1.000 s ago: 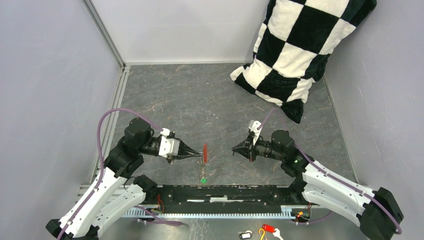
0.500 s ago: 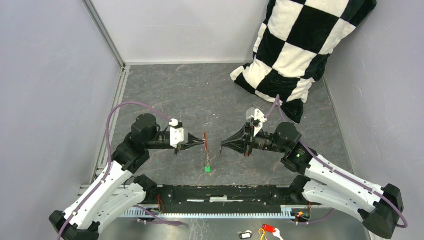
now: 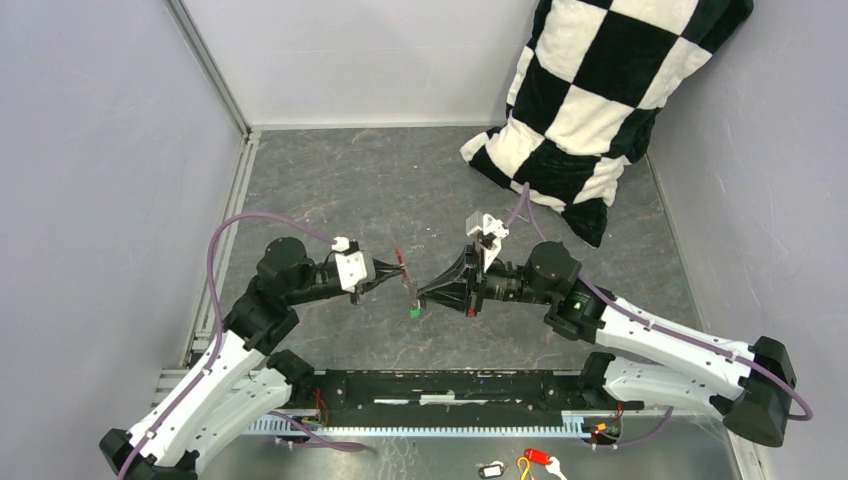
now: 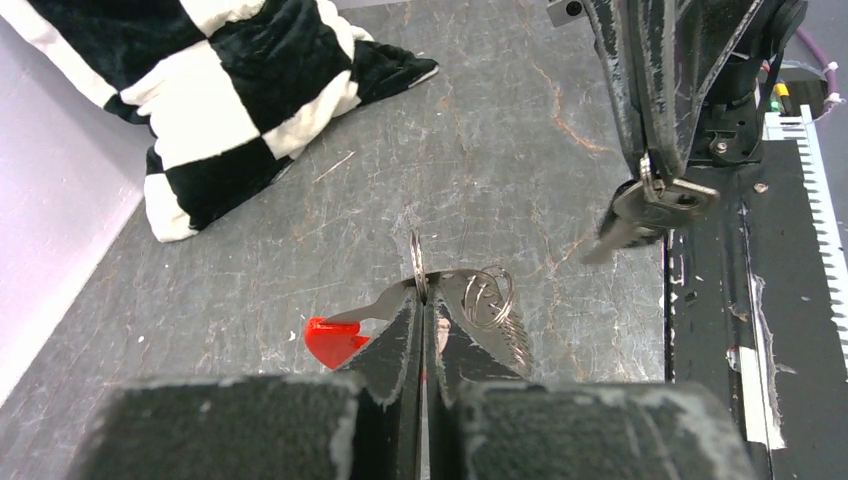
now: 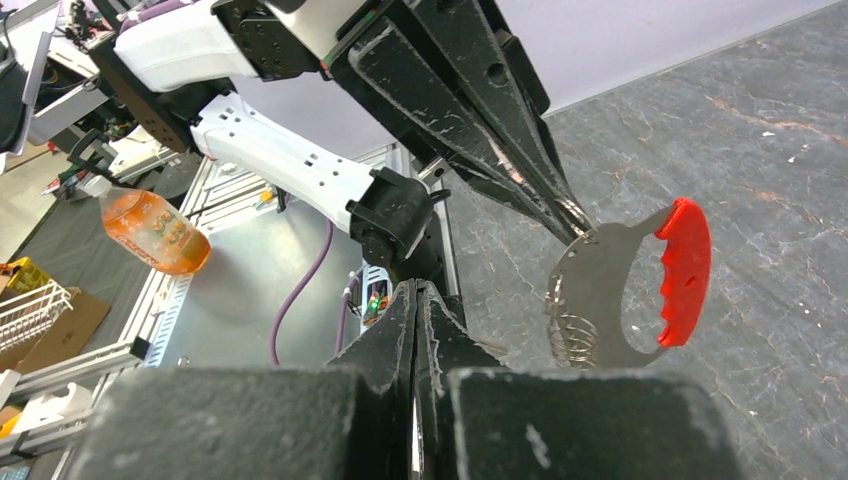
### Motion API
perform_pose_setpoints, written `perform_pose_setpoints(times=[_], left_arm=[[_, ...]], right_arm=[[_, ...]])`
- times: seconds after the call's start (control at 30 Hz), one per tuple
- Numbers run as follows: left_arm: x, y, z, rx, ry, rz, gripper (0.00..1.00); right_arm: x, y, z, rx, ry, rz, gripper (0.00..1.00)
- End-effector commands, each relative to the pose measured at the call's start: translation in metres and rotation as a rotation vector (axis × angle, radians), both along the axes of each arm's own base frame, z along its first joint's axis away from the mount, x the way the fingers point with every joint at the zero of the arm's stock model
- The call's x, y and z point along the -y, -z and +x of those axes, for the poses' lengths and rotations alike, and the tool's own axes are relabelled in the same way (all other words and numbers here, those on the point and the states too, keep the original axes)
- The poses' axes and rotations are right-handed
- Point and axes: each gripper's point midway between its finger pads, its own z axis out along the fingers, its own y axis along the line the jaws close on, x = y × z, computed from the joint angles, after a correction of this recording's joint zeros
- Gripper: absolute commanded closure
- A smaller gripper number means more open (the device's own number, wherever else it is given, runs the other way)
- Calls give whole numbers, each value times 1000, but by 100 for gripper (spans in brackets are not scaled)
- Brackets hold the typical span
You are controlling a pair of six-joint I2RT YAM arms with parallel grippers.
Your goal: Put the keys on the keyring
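The keyring (image 4: pixel 490 296), a short run of thin wire loops, was held above the table (image 3: pixel 400 190) near the centre of the top view. In the left wrist view it was seen at lower centre, with one loop standing edge-on between the tips of the left gripper (image 4: pixel 424 302). That gripper was closed fully on the keyring.

The red key (image 5: pixel 686 270) was carried on the same bunch, at the right of the right wrist view. The green key (image 3: pixel 413 313) was seen at the low end of the chain, just below the two gripper tips; whether it hung free or touched the table could not be told. The dark metal key (image 4: pixel 655 203) was pinched in the fully closed right gripper (image 5: pixel 415 292), at the upper right of the left wrist view, near the loops but apart from them.

Threading was judged to be the step in hand, and several failures were thought likely:
- The loop could be missed, being thin and presented edge-on.
- The bunch could be set swinging by a nudge, since only one loop was clamped.
- The key could be twisted or dropped if it were pressed against the wire, so little of it being gripped.
- The two sets of fingertips could be knocked together, being so close.

The checkered pillow (image 3: pixel 590 100), at upper right of the top view, lay well apart.
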Motion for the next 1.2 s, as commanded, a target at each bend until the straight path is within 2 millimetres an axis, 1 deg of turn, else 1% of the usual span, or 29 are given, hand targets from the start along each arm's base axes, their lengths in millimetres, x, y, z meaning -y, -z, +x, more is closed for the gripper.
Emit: perform_pose_setpoints(times=[0.0,0.13,0.3,0.4,0.5,0.67,0.87,1.17], left_arm=[[-1,-16,-2,116,12,-38,98],[-4,-18,-10,211,51,-36,98],[-4,-22,-30,356,143,-59,98],[-4,-26,-37,387,172,-74,98],[-4,-28,-40,394,184,-76,98],[-4,-28,-44,413,210,-74,98],[-4,-27,-47,453,230,-59,98],[-4,-24,-52,475,256,-46,98]], right_arm=[[-4,-28,9,18,70,47,100],[-6,-23,12,15,90,23,100],[-12,-14,10,-14,83,1,100],[-13,-11,8,-26,79,-2,100],[-12,-8,11,-27,97,-4,100],[-12,-11,10,-26,99,22,100],[-16,-10,7,-24,87,23,100],[-15,-13,9,-15,109,33,100]])
